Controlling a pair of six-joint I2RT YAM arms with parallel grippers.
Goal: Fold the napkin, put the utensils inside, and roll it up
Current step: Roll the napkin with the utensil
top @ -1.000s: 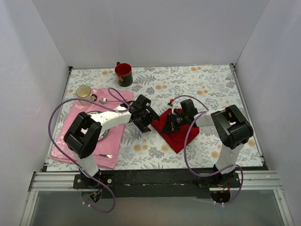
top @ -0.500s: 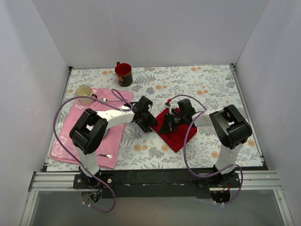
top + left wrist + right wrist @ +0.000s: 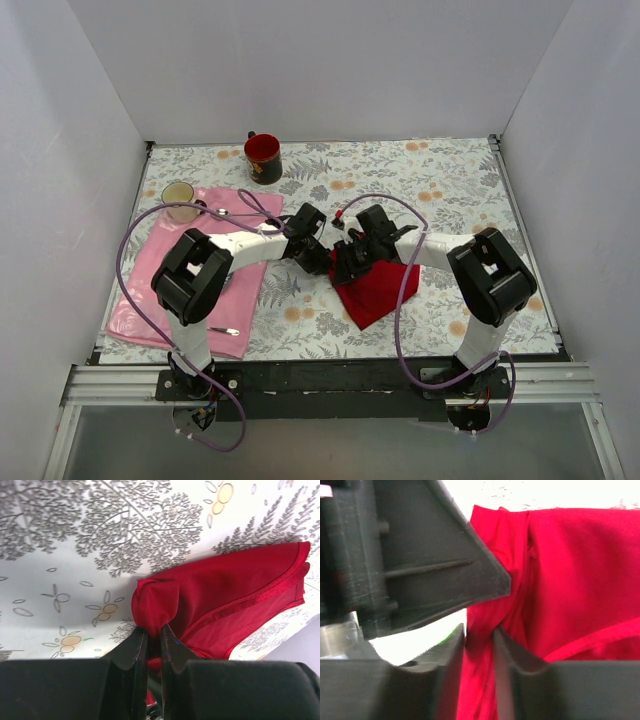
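The red napkin (image 3: pixel 382 290) lies bunched on the patterned tablecloth right of centre. My left gripper (image 3: pixel 320 259) is at its left corner, and in the left wrist view that gripper (image 3: pixel 152 632) is shut on a puckered fold of the napkin (image 3: pixel 225 595). Close beside it, my right gripper (image 3: pixel 346 266) pinches the same edge. In the right wrist view red napkin cloth (image 3: pixel 570 570) fills the narrow gap of that gripper (image 3: pixel 480 632), with the left gripper's dark body just above. The utensils are in view.
A pink placemat (image 3: pixel 150 300) covers the left side, with a plate partly under the left arm, a silver spoon (image 3: pixel 222 213) and a cream mug (image 3: pixel 178 195). A red mug (image 3: pixel 263 157) stands at the back. White walls enclose the table.
My left gripper lowered to the napkin's corner and closed on it. My right gripper shifted left, dragging the napkin's edge toward the centre; its jaws have eased slightly.
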